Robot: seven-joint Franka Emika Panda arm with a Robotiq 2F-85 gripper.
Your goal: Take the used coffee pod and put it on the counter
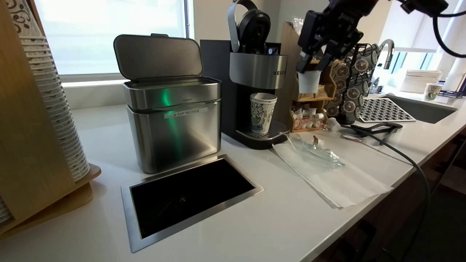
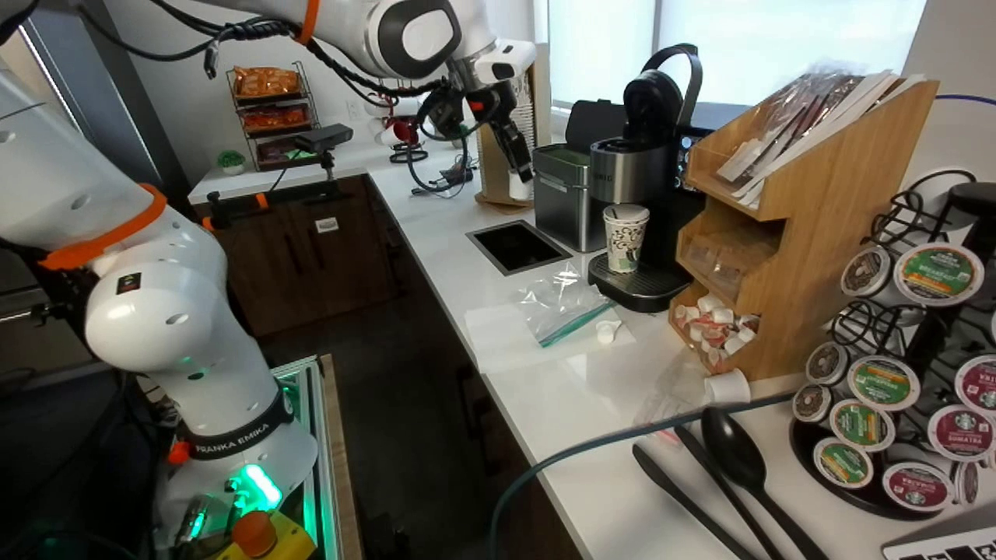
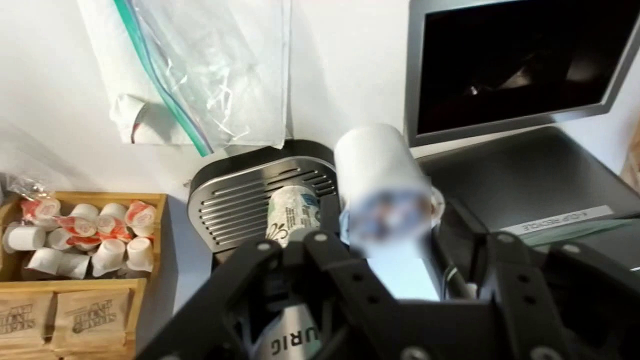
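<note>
The black two-finger gripper [image 1: 312, 67] grasps the white, cup-shaped, apparently plastic coffee pod [image 3: 377, 155], wrist-view centre, near its lidded end. Likely light and dentable; hold by the stiffer rim.

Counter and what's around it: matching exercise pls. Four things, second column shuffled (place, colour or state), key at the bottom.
Things
1. used coffee pod
2. steel bin
3. clear plastic bag
4. counter

Place, colour or state
A. off-white, around a steel-framed opening
B. overlapping the white paper towel
C. gripped by the hand
D. flat lid open

Pairs: 1-C; 2-D; 3-B; 4-A
</note>
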